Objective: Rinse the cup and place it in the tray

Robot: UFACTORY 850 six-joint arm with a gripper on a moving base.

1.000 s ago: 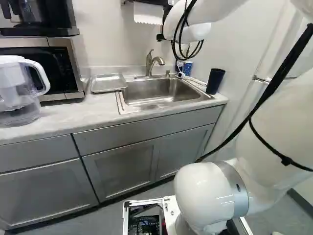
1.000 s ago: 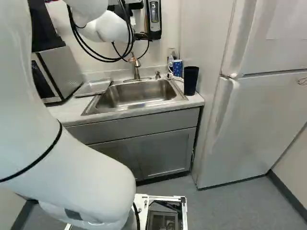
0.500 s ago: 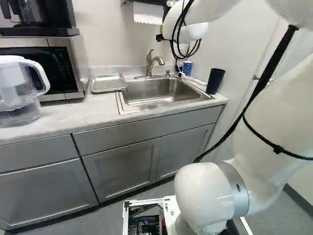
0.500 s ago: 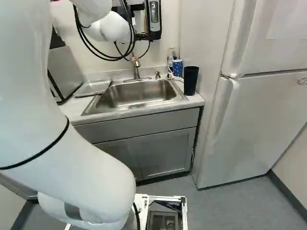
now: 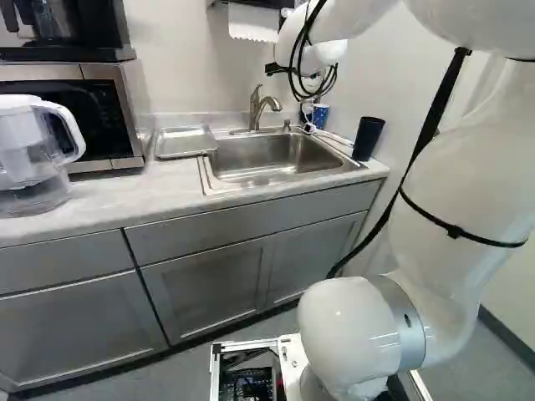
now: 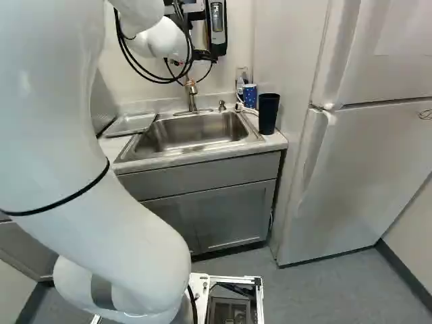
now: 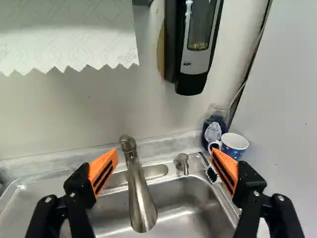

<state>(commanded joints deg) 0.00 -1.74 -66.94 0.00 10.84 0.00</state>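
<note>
Pale walls [image 5: 175, 50] meet in a corner behind a light table [image 5: 100, 213] over grey cabinets [image 5: 201, 284]. At the left of the left base view stands a clear pitcher [image 5: 25, 150], then a microwave [image 5: 92, 125] with a dark appliance [image 5: 67, 29] on top. Next comes the metal tray [image 5: 185, 142], flat beside the sink [image 5: 267, 159]. Paper towel [image 5: 253, 22] hangs above. At the sink's back edge rises the faucet [image 7: 136, 188], the nearest obstacle: in the wrist view it stands between the widely spread orange pads [image 7: 103, 171] of the end effector [image 6: 201, 55], which grips nothing. Further right come a small pump [image 7: 182, 162], a soap dispenser [image 7: 198, 44] on the wall above, and a bottle [image 7: 213, 130] close behind the upright spotted cup [image 7: 235, 144], just past one finger's tip. Right of that, near the sink's right rim, stands a tall dark cup [image 5: 368, 138]; which cup the task means, I cannot tell. The bulky white arm [image 5: 460, 209] fills the left base view's right side, and a white refrigerator [image 6: 364, 169] stands at the right of the right base view.
</note>
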